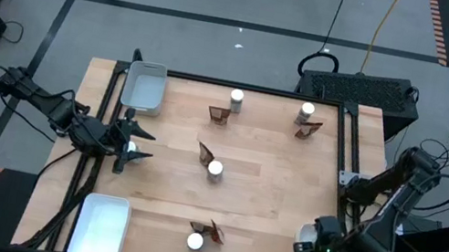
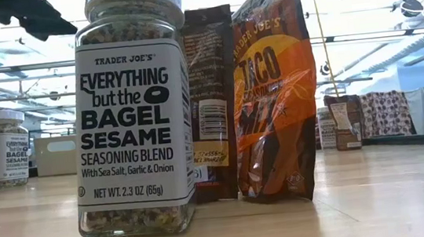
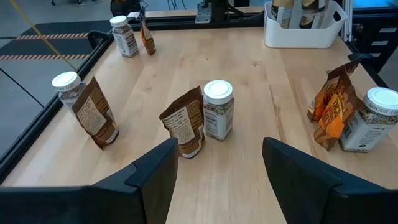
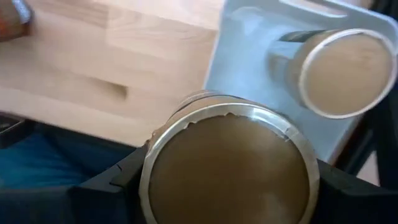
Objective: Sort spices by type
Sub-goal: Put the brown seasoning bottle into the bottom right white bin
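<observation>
three pairs of a white-lidded jar point(image 1: 215, 170) and a dark sachet point(image 1: 206, 153) stand spread over the wooden table point(image 1: 267, 198), one pair mid-table, two near the far edge, and a white-lidded jar with two sachets near the front edge. two empty white trays point(image 1: 144, 84) sit at the left corners. the left gripper point(image 1: 138, 143) hovers at the left edge, jaws parted and empty. the right gripper point(image 4: 227, 186) is over the white tray point(image 4: 249, 43) at the front right corner, clamped around a tan-lidded jar point(image 4: 227, 168); a second tan-lidded jar point(image 4: 339, 71) is in that tray.
</observation>
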